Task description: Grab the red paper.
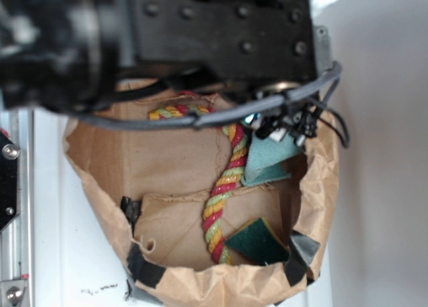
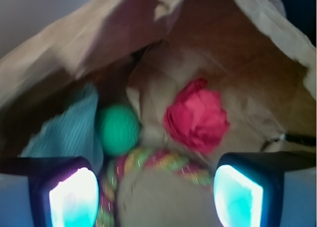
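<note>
Red paper [image 2: 196,115] sits centre-right in the wrist view, inside the brown paper bag [image 2: 257,73].
Gripper [image 2: 156,192] fingers [image 2: 73,195] spread wide at the bottom corners, holding nothing; green ball [image 2: 118,129] left of the paper.

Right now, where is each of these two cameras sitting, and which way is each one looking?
Exterior: sits above, looks down into the brown paper bag; the black arm fills the top of the picture.
Wrist: rides on the arm, looks past the open gripper into the bag at the red paper, a green ball and a blue cloth; two glowing fingertips show.
Shared: the bag, the twisted rope and the blue cloth.
</note>
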